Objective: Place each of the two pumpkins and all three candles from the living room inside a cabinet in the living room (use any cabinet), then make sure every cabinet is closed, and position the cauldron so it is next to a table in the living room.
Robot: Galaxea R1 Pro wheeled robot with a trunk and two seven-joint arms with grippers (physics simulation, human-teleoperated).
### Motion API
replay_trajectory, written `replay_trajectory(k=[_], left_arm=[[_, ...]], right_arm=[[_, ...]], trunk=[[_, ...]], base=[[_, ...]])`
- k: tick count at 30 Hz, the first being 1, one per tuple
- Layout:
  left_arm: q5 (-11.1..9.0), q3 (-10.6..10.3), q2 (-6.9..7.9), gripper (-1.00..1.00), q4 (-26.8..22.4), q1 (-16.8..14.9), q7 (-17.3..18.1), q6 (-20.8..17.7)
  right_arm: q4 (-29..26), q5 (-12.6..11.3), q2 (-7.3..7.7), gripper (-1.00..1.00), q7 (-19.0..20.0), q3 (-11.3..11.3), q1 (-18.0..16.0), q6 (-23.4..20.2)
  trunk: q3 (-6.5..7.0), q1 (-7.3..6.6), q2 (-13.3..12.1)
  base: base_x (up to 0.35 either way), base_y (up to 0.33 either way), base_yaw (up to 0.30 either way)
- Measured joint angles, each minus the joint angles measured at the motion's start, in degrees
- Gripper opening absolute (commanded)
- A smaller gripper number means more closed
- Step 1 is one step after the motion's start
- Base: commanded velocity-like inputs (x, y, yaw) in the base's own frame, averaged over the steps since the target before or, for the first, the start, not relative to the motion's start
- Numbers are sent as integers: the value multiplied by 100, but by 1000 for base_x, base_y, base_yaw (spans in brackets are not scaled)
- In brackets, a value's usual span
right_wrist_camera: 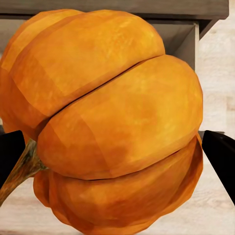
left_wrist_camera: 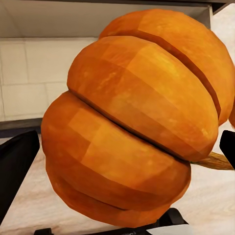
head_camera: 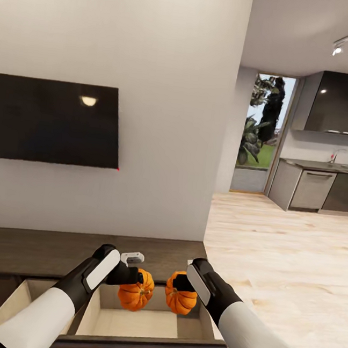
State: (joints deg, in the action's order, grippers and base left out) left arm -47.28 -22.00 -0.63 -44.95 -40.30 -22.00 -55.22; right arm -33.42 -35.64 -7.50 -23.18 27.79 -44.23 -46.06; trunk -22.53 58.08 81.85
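orange pumpkins hang side by side above the open drawer [head_camera: 146, 322] of the cabinet [head_camera: 51, 252]: left hand [head_camera: 135, 283] grips the left pumpkin [head_camera: 135, 295], right hand [head_camera: 179, 282] grips the right pumpkin [head_camera: 180, 299].

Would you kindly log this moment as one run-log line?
left gripper: shut on ribbed orange pumpkin | right gripper: shut on second orange pumpkin | both above open drawer of dark brown wood cabinet

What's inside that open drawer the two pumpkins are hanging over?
The open drawer shows a bare pale floor and walls under the left pumpkin and right pumpkin. The cabinet drawer's front right corner shows just left of the right arm.
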Motion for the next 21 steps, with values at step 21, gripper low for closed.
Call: replay_trajectory(k=[21], left_arm=[[-9,5,0,-100,0,-17,0,-2]], right_arm=[[0,6,-18,-100,0,41,0,-113]], trunk=[[-377,461,843]], base=[[0,0,0]])
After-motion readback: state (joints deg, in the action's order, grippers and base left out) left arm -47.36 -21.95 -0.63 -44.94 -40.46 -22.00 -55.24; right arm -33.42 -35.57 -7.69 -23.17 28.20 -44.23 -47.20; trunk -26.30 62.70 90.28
